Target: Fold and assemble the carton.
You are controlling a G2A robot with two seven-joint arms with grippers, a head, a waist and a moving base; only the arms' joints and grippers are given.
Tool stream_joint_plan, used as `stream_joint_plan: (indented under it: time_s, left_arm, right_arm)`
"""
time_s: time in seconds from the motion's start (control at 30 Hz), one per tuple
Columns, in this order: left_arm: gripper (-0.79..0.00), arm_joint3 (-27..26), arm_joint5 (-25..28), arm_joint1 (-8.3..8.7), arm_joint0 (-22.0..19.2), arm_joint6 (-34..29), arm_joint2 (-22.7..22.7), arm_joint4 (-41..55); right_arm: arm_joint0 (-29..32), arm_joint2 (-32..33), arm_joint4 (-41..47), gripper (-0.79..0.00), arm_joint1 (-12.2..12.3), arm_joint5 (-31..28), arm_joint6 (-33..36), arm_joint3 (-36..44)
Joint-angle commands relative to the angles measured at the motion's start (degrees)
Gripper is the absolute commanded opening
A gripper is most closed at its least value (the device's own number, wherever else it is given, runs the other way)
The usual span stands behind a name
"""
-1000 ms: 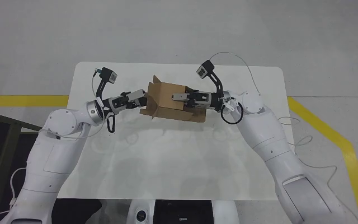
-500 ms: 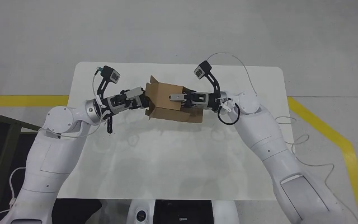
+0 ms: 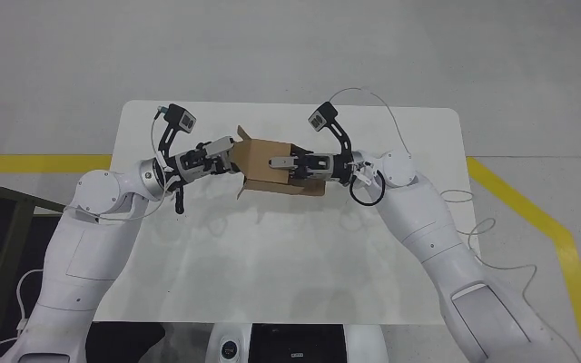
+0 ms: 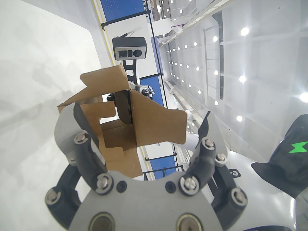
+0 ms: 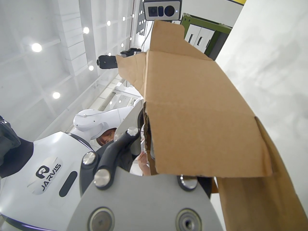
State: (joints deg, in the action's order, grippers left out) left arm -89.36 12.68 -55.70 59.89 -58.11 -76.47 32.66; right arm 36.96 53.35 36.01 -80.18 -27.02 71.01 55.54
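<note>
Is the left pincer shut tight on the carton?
No, the left pincer has its fingers wide apart, with a flap of the carton between them.

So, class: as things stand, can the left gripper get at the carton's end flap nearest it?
Probably yes. The left gripper is open, its fingers look to straddle the end flap of the carton, and nothing sits between. The right gripper grips the carton from the other side.

You had bright, even overhead light in the top view. The white table (image 3: 272,263) was lit flat, with only a faint, soft shadow at the lower edge of the carton (image 3: 259,159). Both wrist views looked up into rows of ceiling lamps (image 4: 244,31), which flared into white glare, and the hall's straight lines bowed toward the frame edges.
</note>
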Motion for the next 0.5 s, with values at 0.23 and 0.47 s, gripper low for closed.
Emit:
stream_joint_plan:
  time_s: [0.23,0.47]
  left_arm:
    - [0.000,0.02,0.11,-0.17,-0.03,0.63,-0.09,-0.01]
    - [0.000,-0.32,0.04,-0.32,0.01,0.68,-0.05,0.63]
  right_arm:
    - [0.21,-0.07,1.71,-0.785,-0.35,-0.16,1.88,0.07]
    - [0.29,0.12,2.84,-0.785,-0.59,-0.39,2.69,-0.25]
